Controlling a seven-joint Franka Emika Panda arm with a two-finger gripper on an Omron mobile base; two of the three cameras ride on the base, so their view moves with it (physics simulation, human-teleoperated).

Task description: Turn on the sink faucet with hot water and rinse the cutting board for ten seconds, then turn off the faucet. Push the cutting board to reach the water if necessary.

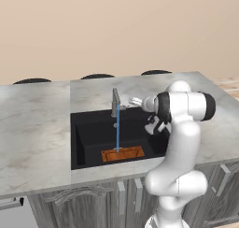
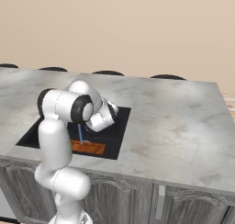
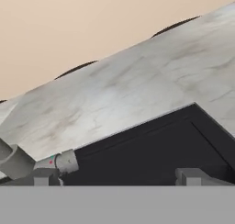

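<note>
The black sink (image 1: 88, 133) is set in the marble counter. At its back rim stands the grey faucet (image 1: 115, 103), and a thin blue stream of water (image 1: 117, 129) falls from it onto the orange-brown cutting board (image 1: 123, 153) lying flat on the basin floor. My gripper (image 3: 117, 177) is open with nothing between its fingers. It hovers over the back of the basin, just right of the faucet (image 3: 18, 161). In the right base view my arm hides the faucet, while the board (image 2: 89, 148) and the water (image 2: 80, 136) show below it.
Grey-white marble counter (image 1: 32, 129) stretches wide on both sides of the sink. Dark stool tops (image 1: 98, 76) line its far edge in front of a beige wall. Grey cabinet doors (image 1: 93, 203) sit under the counter front.
</note>
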